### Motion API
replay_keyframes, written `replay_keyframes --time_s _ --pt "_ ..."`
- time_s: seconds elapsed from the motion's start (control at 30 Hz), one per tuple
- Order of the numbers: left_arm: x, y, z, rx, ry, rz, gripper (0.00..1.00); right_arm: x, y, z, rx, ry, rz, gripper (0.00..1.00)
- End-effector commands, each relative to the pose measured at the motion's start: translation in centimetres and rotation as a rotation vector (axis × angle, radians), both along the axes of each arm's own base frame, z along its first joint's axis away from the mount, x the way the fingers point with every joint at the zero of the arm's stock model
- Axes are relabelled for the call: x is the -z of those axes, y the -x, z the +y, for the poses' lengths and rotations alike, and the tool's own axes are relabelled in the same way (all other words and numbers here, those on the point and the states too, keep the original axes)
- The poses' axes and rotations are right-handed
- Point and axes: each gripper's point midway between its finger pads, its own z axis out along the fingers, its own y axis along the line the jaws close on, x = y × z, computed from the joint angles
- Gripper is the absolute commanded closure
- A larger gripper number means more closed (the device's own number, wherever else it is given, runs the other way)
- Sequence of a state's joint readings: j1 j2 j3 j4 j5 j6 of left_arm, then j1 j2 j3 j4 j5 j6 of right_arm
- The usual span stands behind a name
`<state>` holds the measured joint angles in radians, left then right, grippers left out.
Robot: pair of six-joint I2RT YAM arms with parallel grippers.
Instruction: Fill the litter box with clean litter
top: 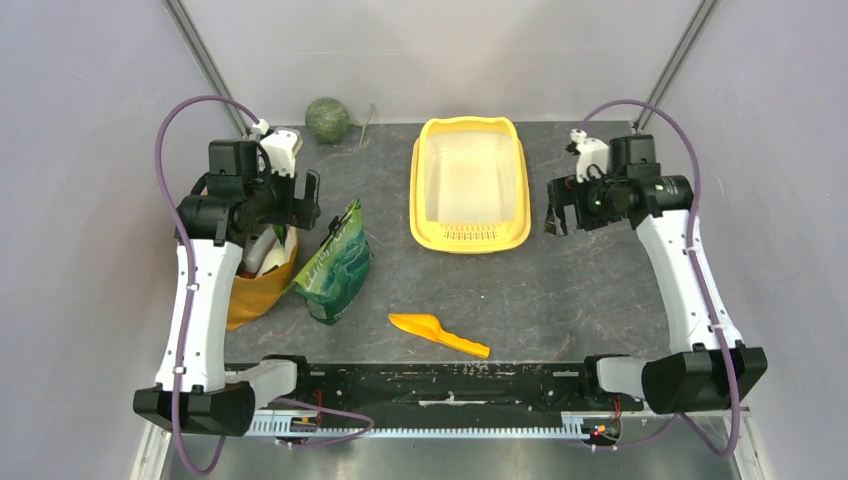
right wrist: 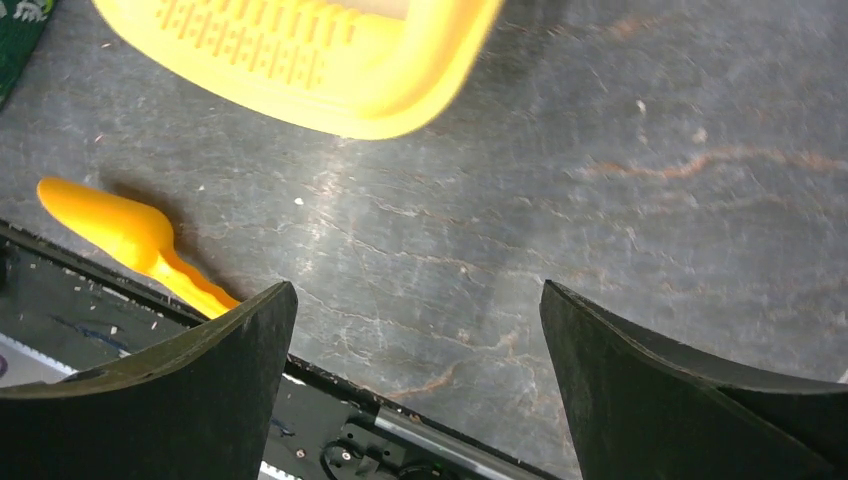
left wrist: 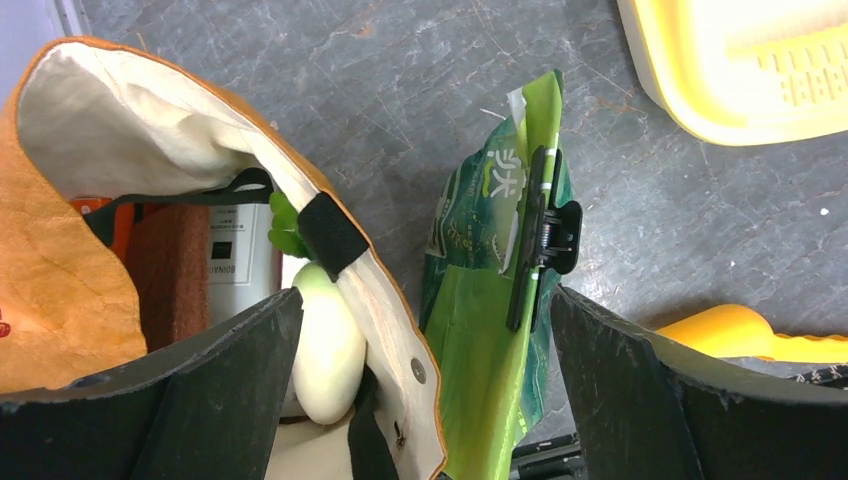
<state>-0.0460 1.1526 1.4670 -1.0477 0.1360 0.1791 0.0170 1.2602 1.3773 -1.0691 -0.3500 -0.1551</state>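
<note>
1. Black-fingered left pincer (left wrist: 425,300) is spread wide and grasps nothing. It hangs above the spot where the orange-yellow bag (left wrist: 60,260) meets the green pouch (left wrist: 480,340), probably lined up to go for the pouch.
2. Right pincer (right wrist: 417,290) is likewise released and empty, over bare bench (top: 560,290) just off the near right corner of the litter box (top: 419,195). It is on the move, perhaps getting ready to steady the box.
3. Green pouch leans on the bag with its top edge up, pinched shut by a black clip (left wrist: 545,235). My guess is the clip must come off before any pour.
4. Litter box lies flat at mid-back of the bench, between the arms, grille end toward the bases. The pale basin looks empty, so filling has not begun.
5. Clean litter: no granules visible in any view. Presumably inside the pouch, can't confirm.
6. Orange scoop (top: 438,333) lies on the bench near the front rail, apart from both pincers.
7. Hard to tell:
   - Bag contents are covered by the left arm in the top view.
   - The left wrist view shows a pale rounded object (left wrist: 325,345) and printed white packaging, neither identifiable.
   - The box is cut off in both wrist views and blurred in the right one.
   - Green ball (top: 327,118) sits back-left, purpose unclear.
</note>
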Motion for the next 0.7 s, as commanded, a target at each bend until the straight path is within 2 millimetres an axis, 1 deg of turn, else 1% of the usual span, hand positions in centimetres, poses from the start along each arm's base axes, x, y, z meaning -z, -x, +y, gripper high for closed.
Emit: replay_keyframes --time_s 0.0,0.07,0.13,0.2,0.3,0.37,0.4,0.43,0.5,0.53,0.57,0.63,0.67 --pt "-1.7 -0.2 -0.8 0.016 0.047 -0.015 0.00 -2.3 -3.6 3.4 -0.136 0.049 -0.110 0.01" --pt "-2.7 -0.1 -1.6 0.054 0.074 -0.008 0.00 -3.5 -5.9 6.2 -0.218 0.089 -0.148 0.01" --pt "-3.3 0.0 -2.1 0.068 0.097 -0.009 0.00 -4.2 -8.1 9.5 -0.299 0.119 -0.177 0.01" --pt "-3.8 0.2 -2.4 0.076 0.116 -0.024 0.00 -4.8 -10.2 13.5 -0.374 0.133 -0.206 0.01" --pt "-4.4 0.6 -2.8 0.077 0.143 -0.052 0.00 -5.2 -12.4 18.7 -0.467 0.172 -0.267 0.01" --pt "-4.8 0.8 -3.1 0.081 0.161 -0.061 0.00 -4.0 -13.5 22.4 -0.527 0.218 -0.294 0.01" --pt "-4.9 0.8 -3.1 0.084 0.163 -0.063 0.00 -3.7 -14.1 23.7 -0.546 0.237 -0.315 0.01" --pt "-5.0 0.9 -3.1 0.084 0.165 -0.068 0.00 -2.8 -14.7 25.3 -0.564 0.250 -0.325 0.01" --pt "-5.1 0.8 -3.0 0.070 0.170 -0.071 0.00 -1.7 -15.8 28.0 -0.587 0.265 -0.356 0.01" --pt "-5.1 0.8 -3.1 0.067 0.172 -0.068 0.00 -0.9 -16.7 29.0 -0.583 0.278 -0.371 0.01" --pt "-5.1 0.8 -3.1 0.065 0.176 -0.065 0.00 -0.2 -17.0 30.1 -0.595 0.285 -0.381 0.01" --pt "-4.9 0.8 -3.1 0.064 0.179 -0.059 0.00 1.6 -18.2 31.4 -0.594 0.322 -0.398 0.01" --pt "-4.8 0.9 -3.1 0.059 0.179 -0.056 0.00 2.9 -18.6 32.0 -0.599 0.331 -0.397 0.01"
